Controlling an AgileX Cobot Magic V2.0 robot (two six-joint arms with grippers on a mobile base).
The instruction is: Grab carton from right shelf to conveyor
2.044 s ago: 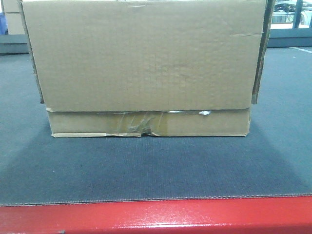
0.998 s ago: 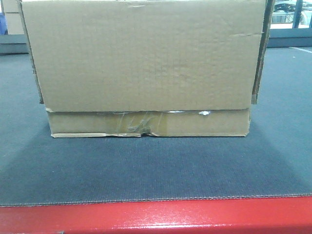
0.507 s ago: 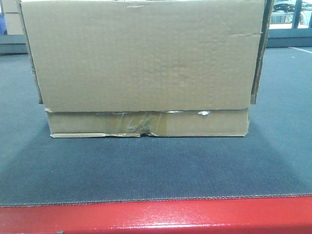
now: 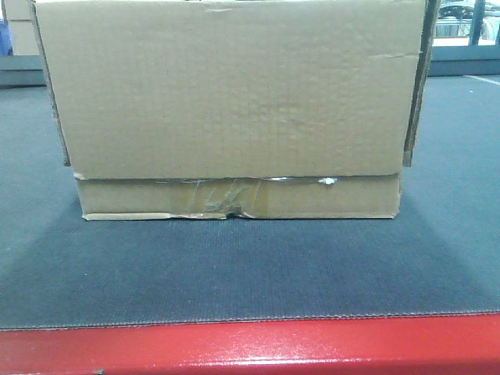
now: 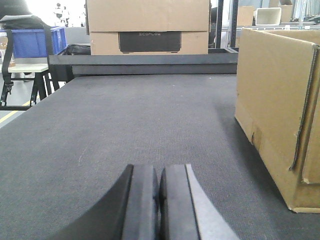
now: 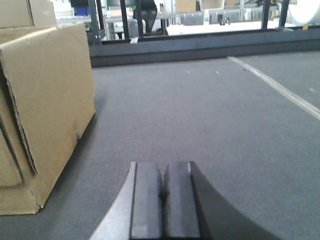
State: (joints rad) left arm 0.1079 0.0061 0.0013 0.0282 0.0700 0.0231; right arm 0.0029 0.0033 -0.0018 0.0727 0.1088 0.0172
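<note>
Cardboard carton [image 4: 226, 101] on grey conveyor belt [image 4: 250, 266], top cut off, left gripper [image 5: 159, 200] and right gripper [image 6: 162, 200] pressed together beside it

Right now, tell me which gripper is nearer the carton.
Neither clearly. The left gripper sits shut off one end of the carton; the right gripper sits shut off the other, both apart from it.

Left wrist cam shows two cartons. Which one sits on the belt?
The plain carton at right, resting on the conveyor; the other carton, black-labelled, stands beyond the belt's far end.
</note>
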